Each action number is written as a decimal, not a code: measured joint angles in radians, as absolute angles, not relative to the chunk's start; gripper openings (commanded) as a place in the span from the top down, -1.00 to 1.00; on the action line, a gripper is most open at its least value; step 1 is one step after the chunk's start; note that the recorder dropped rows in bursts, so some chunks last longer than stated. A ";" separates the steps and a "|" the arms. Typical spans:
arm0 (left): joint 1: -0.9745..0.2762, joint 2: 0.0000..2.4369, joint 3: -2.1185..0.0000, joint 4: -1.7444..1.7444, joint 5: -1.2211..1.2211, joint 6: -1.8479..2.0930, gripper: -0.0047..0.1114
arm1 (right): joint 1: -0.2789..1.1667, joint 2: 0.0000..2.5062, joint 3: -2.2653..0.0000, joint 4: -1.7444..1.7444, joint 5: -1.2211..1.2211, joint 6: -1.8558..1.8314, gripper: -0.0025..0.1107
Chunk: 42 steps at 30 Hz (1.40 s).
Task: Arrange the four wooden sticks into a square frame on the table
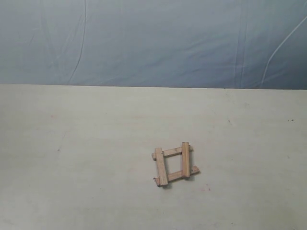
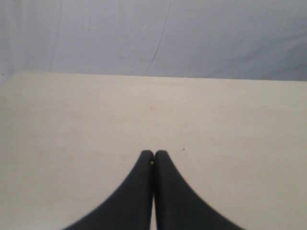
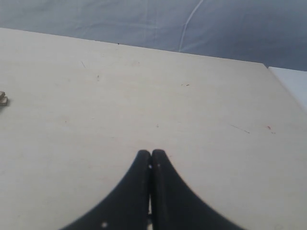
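The four wooden sticks lie as a small square frame [image 1: 174, 164] on the table [image 1: 96, 158], right of centre toward the front, overlapping at the corners with ends sticking out. Two sticks [image 1: 161, 166] [image 1: 185, 154] rest on top of the two crossing ones [image 1: 173, 152]. No arm appears in the exterior view. My left gripper [image 2: 154, 153] is shut with nothing between its black fingers, over bare table. My right gripper [image 3: 151, 153] is also shut and empty. One stick end [image 3: 3, 98] shows at the edge of the right wrist view.
A blue-grey sheet backdrop [image 1: 153, 43] hangs behind the table's far edge. A white surface [image 3: 292, 86] sits beyond the table's corner in the right wrist view. Faint specks mark the cream tabletop.
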State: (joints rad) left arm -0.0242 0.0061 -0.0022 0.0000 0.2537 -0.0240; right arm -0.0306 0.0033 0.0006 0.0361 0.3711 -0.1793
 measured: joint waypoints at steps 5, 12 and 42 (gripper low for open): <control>-0.024 0.006 -0.002 0.000 0.335 -0.022 0.92 | -0.031 0.003 0.001 0.038 0.373 -0.179 0.97; -0.024 0.006 -0.002 0.000 0.339 -0.022 0.92 | -0.031 0.003 0.001 0.032 0.373 -0.179 0.97; -0.024 0.006 -0.002 0.000 0.341 -0.022 0.92 | -0.031 0.003 0.001 0.157 0.373 -0.179 0.97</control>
